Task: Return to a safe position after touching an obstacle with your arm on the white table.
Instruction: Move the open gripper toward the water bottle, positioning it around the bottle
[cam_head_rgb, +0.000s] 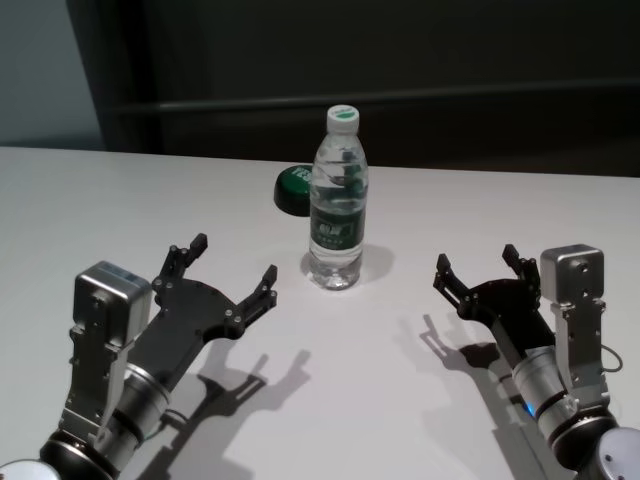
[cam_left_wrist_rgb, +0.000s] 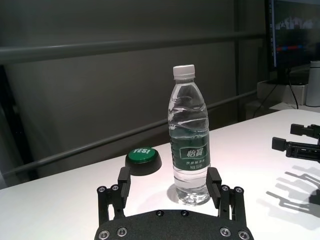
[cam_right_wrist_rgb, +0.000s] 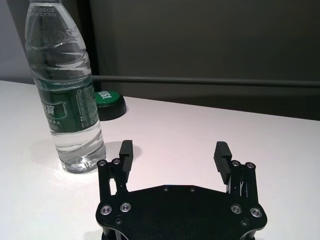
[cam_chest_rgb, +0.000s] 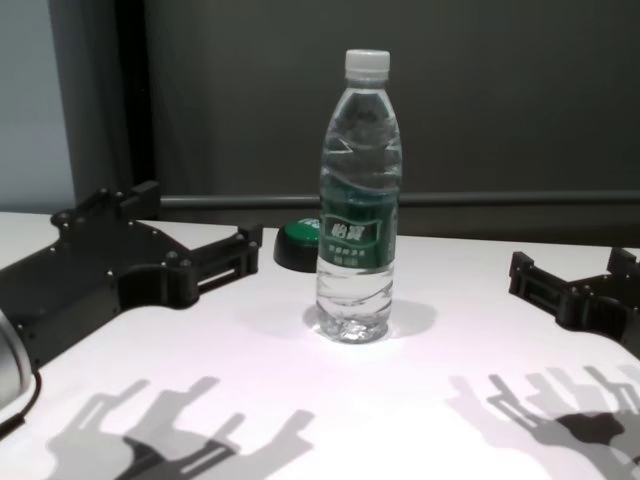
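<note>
Tall clear plastic water bottle (cam_head_rgb: 337, 200), white cap, green label, stood upright mid white tabletop (cam_head_rgb: 90, 200). Left end effector (cam_head_rgb: 232, 272) released, near bottle, not touching. Right end effector (cam_head_rgb: 480, 268) released, farther off. Both apart from bottle, likely for safe clearance.

We seem to be in a lab or office: a wide plain white table (cam_head_rgb: 120, 200) stands against dark grey wall panels (cam_head_rgb: 400, 60), with a lit monitor screen (cam_left_wrist_rgb: 295, 30) beyond.
</note>
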